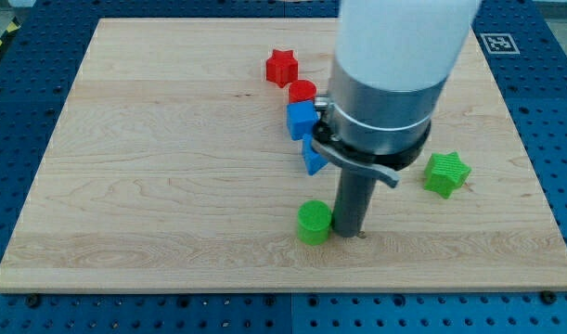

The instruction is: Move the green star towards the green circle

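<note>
The green star [446,173] lies on the wooden board [153,176] at the view's right. The green circle [314,223] lies near the board's bottom edge, left of the star. My tip [347,231] rests on the board right next to the green circle's right side, seemingly touching it. The star is well to the right of my tip and a little higher in the view. The arm's wide body hides the board above the rod.
A red star [281,67] lies near the view's top. Below it a red circle [302,92], a blue cube [302,120] and a blue angular block [313,160] form a cluster partly hidden by the arm.
</note>
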